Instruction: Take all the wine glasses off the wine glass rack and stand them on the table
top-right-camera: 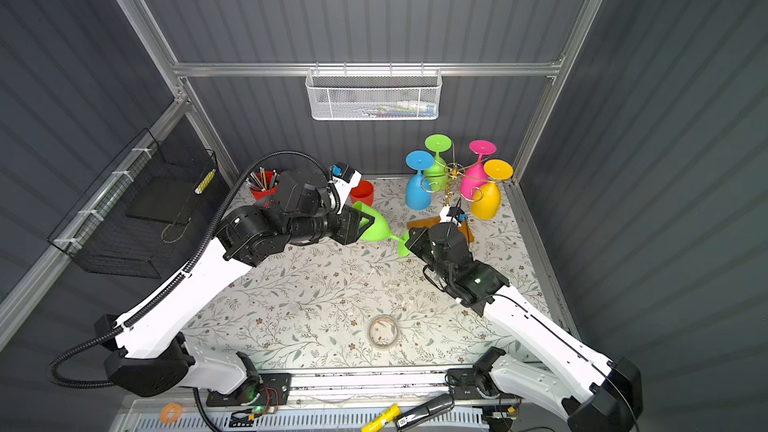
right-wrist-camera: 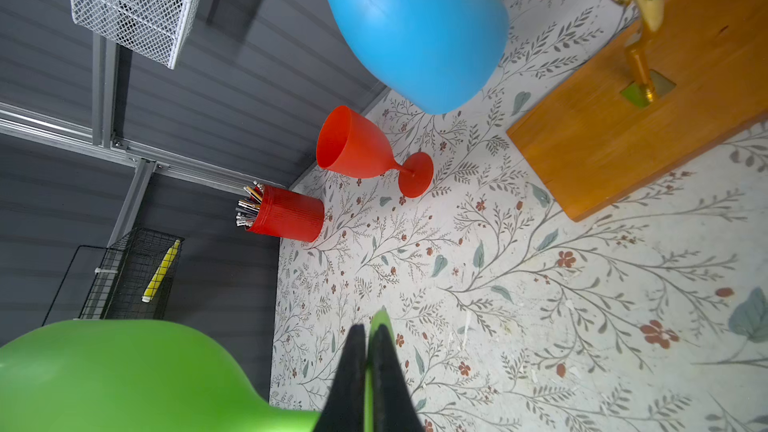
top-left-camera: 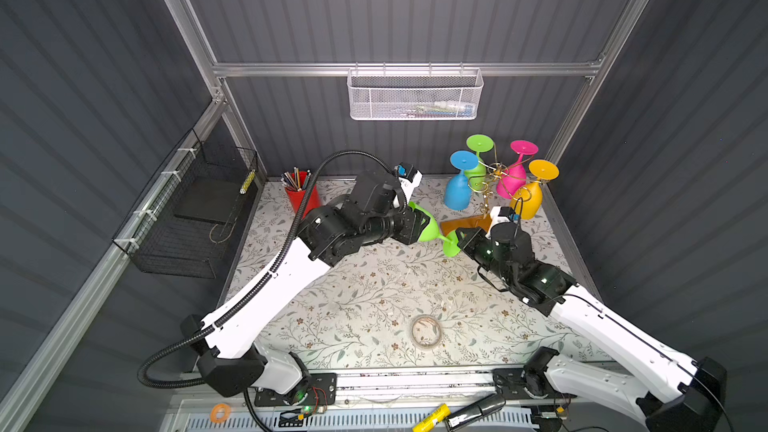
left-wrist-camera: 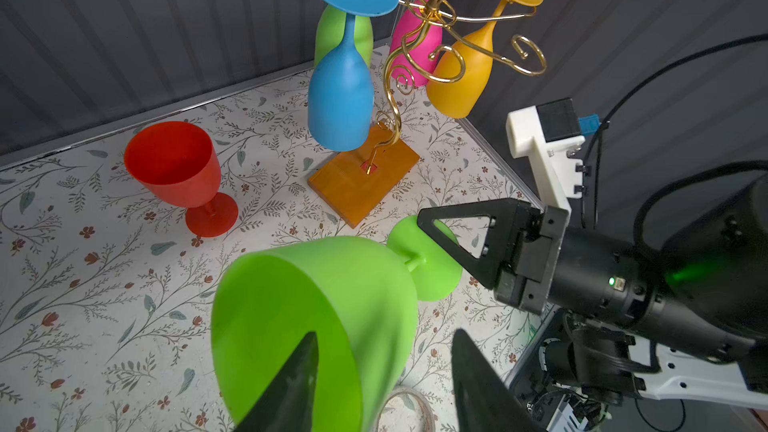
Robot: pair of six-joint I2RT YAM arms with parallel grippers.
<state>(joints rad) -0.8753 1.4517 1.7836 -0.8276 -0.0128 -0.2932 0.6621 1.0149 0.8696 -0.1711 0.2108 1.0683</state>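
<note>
- I see the lime-green plastic wine glass [top-left-camera: 428, 228] off the gold wire wine glass rack [left-wrist-camera: 357, 184]. It is tipped on its side between both arms, just beside the rack's orange-brown wooden base.
- The right gripper [right-wrist-camera: 370, 332] is pressed together, pinching the edge of the glass's round foot.
- The left gripper [left-wrist-camera: 386, 334] is spread. 1 finger [left-wrist-camera: 299, 367] sits inside the bowl and the other is outside, with a sliver of surface showing between it and the bowl wall.
- 4 other plastic glasses [top-left-camera: 457, 189] hang upside down on the rack.
- A red plastic goblet [left-wrist-camera: 178, 164] stands upright on the floral surface [top-left-camera: 374, 292].
- A yellow tube [top-left-camera: 432, 416] at the front edge carries dark print that is too small for me to read.
</note>
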